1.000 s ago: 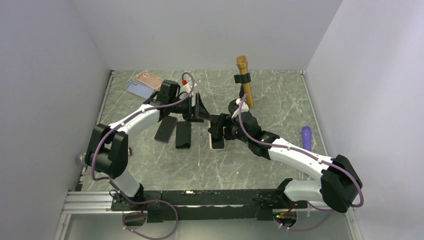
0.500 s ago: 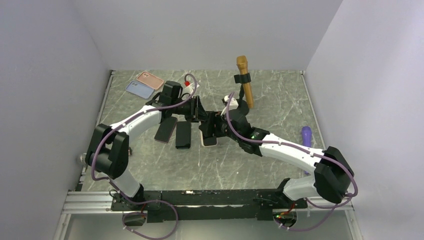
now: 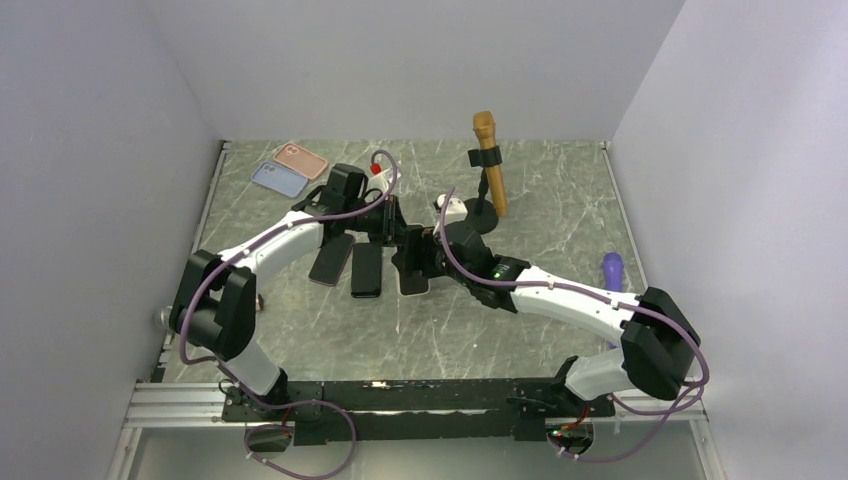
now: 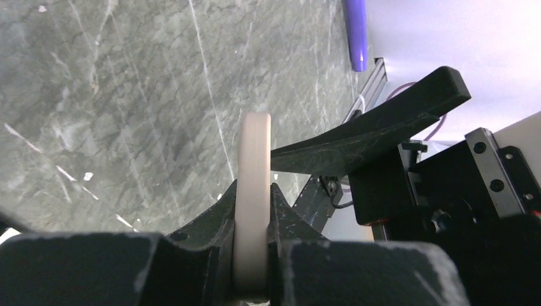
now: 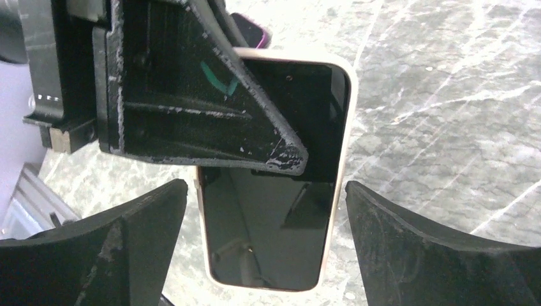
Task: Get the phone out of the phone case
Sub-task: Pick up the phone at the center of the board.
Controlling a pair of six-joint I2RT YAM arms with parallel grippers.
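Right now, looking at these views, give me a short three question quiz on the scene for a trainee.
1. True or false: the left gripper is shut on the cream phone case.
2. Pick one: the right gripper has its jaws A) open, either side of the case; B) shut on the case; C) shut on a microphone.
3. Count: how many pastel cases lie at the far left corner of the table?
Key: 1 true; 2 A; 3 two.
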